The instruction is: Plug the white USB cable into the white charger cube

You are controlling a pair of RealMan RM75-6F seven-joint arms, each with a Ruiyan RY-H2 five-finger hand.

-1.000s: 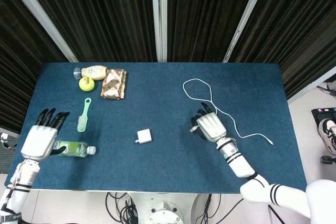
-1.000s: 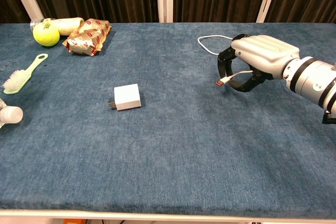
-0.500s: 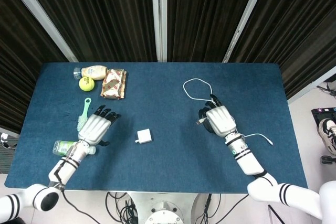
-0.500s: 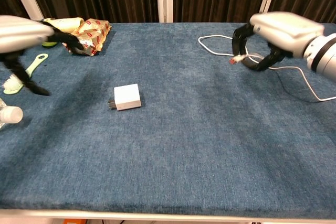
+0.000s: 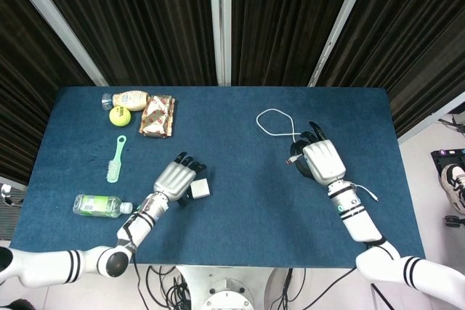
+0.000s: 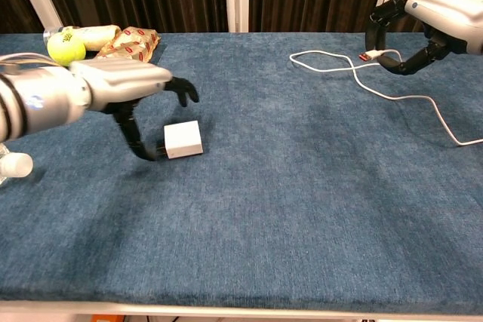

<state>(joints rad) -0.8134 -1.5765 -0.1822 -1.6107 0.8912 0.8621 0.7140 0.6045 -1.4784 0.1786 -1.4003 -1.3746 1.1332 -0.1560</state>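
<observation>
Left hand closing in on the charger cube, right hand carrying the USB plug

The white charger cube [image 6: 183,139] lies on the tabletop [image 6: 287,209], prongs toward the left hand [image 6: 124,81], whose spread fingers [image 6: 133,135] arch over it, holding nothing. Well to the cube's right, the raised right hand [image 6: 438,13] pinches the white USB cable [image 6: 392,96] by its plug, pointing cubeward.

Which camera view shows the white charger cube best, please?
The chest view: the charger cube lies fully visible beside the left hand, its prongs showing. In the head view, that hand partly covers the cube.
</observation>
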